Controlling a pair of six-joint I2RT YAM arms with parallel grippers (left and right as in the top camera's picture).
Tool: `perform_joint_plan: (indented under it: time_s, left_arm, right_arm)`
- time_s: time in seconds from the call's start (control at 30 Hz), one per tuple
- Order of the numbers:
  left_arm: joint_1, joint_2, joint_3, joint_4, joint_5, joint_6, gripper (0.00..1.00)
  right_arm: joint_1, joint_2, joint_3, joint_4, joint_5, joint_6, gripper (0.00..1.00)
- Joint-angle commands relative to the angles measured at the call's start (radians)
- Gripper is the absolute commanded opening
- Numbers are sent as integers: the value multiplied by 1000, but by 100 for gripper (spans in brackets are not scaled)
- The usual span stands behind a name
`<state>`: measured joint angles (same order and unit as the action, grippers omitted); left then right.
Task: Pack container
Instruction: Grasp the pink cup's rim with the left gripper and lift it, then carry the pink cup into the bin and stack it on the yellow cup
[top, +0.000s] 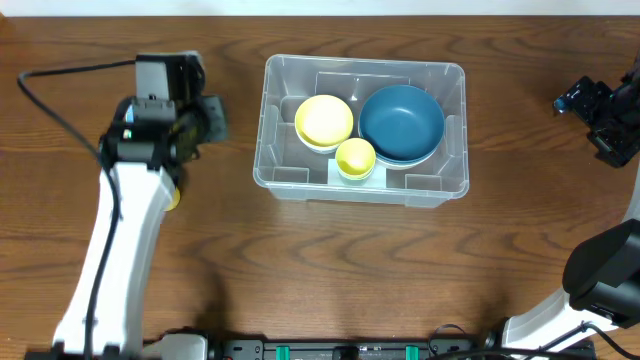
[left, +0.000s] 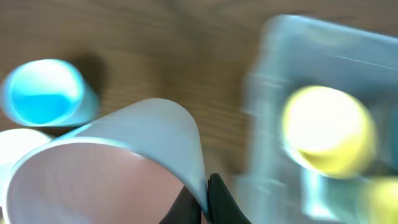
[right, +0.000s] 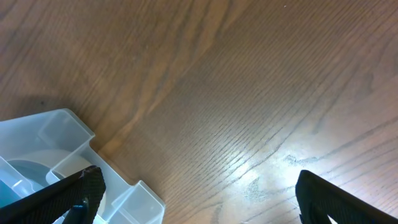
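The container (top: 360, 64) sits upper centre of the overhead frame on the tabletop (top: 320, 260). Well to its left, the left claw (left: 205, 200) is clamped on the rim of a pale cup (left: 124, 155). The right claw (right: 199, 196), at the far right edge, stands wide open.

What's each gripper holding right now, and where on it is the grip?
The left gripper is shut on a pale pink cup, pinching its rim wall, one finger inside and one outside. The right gripper is open and holds nothing.
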<state>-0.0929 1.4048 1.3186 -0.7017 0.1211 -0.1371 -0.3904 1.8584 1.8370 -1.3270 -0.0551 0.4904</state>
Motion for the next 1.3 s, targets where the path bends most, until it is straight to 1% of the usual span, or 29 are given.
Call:
perform_joint_plan:
  time_s: [0.0,0.07,0.27,0.4,0.47,0.83,1.27]
  left_arm:
    - [-82,-63,6,-24,135,-9,6]
    - [-154,-84,6,-31,141,-7,6]
    - [-364,-75,6,-23,140,59,6]
    - [-462,-42,6,-14,131,111,6]
    - [-493,-20,6,-11,102,111,6]
    - [-544,139,6,53,92,119,6]
    - [-544,159,6,114,93,118,6]
  right_arm:
    - [-1,-7,-2,0,2,10,99]
    - [-1,-7,-2,0,2,10,99]
    - [-1,-7,-2,0,2,10,99]
    - [-2,-7,-2,0,2,10,99]
    - [-2,-7,-2,0,2,10,99]
    - [-2,-7,-2,0,2,10,99]
    - [-2,-7,-2,0,2,10,99]
